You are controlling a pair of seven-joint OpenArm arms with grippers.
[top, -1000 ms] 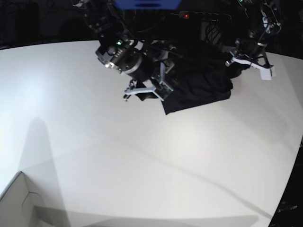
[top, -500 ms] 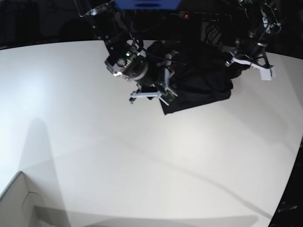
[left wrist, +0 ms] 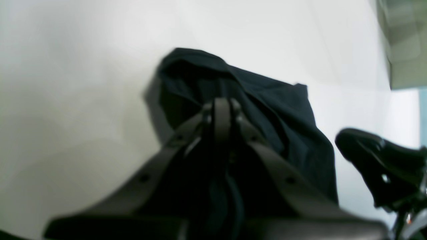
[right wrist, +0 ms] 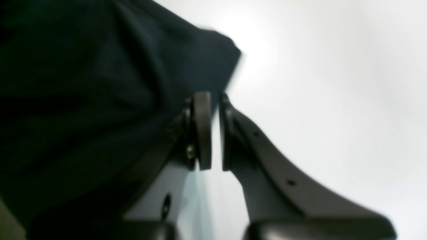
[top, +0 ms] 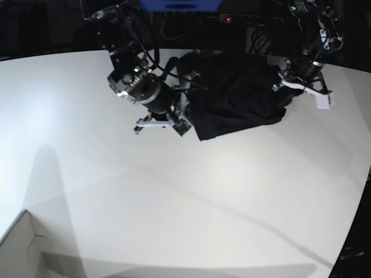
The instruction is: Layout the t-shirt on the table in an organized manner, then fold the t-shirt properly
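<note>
The black t-shirt (top: 237, 95) lies bunched at the far side of the white table (top: 174, 202), stretched between both arms. My right gripper (top: 186, 116) is at its left edge. In the right wrist view its fingers (right wrist: 203, 130) stand almost together, with the shirt's edge (right wrist: 100, 100) at their tips (right wrist: 215, 100). My left gripper (top: 283, 87) is at the shirt's right end. In the left wrist view it (left wrist: 222, 110) is shut, with dark cloth (left wrist: 267, 110) running under and between the fingers.
A white cardboard box corner (top: 23, 249) sits at the near left. The table's curved edge runs down the right side (top: 362, 191). Dark equipment and cables stand behind the far edge. The other arm's black body (left wrist: 377, 166) shows in the left wrist view.
My right gripper went in to the shirt's left edge, closed there and drew back left. The shirt's left edge is about where it was. The left arm shifted slightly.
</note>
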